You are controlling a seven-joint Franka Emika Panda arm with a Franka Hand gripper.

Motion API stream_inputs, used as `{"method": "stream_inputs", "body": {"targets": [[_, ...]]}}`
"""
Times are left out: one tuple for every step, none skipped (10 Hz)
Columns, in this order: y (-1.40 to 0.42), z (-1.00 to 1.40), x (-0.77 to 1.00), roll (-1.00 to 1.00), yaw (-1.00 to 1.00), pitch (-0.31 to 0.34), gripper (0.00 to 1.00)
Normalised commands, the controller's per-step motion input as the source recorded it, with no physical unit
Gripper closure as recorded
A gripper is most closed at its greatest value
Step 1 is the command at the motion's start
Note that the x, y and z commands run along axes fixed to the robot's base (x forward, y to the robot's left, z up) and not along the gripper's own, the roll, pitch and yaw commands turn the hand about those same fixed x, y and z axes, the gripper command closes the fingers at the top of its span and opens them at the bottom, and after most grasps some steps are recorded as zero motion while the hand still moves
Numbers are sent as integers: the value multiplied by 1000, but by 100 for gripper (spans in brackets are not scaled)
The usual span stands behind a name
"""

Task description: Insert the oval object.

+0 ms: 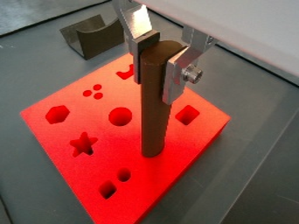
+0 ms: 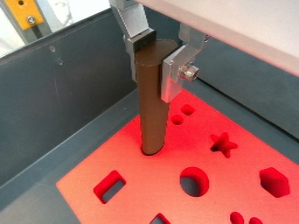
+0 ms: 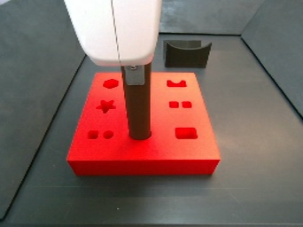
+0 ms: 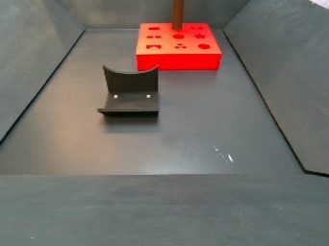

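A: Jaws are clamped on the upper end of the long slim brown rod-like oval peg; in both wrist views the gripper has its flat silver plates pressed against opposite sides of it

B: And the peg's lower end?

A: It stands upright on the flat red block with shaped cut-outs. In a wrist view its foot sits at a hole near one edge of the block; whether it has entered or only rests on the rim, I cannot tell

B: How will it handle?

A: My guess: stiff and light, smooth enough to twist in the pads, so the hold high up suits it, provided it stays plumb. A long rod levers hard against the hole if tilted

B: Anything nearby?

A: The dark grey U-shaped holder lies well apart from the block on the grey floor
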Motion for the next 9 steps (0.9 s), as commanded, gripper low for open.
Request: {"method": "stream_inputs", "body": {"targets": [[0,-211,0,0,206,0,100],[63,-217,46,64,360,0,100],[-117,-80,0,-13,0,0,100],[0,-386,0,3,-240,0,100],[-37,-446,0,19,-303,0,100],[-20,-420,0,20,-300,0,100],[-34,-340,80,63,-377,0,100],[-34,-297,183,40,-480,0,100],[0,-251,89,40,-414,0,100]]}}
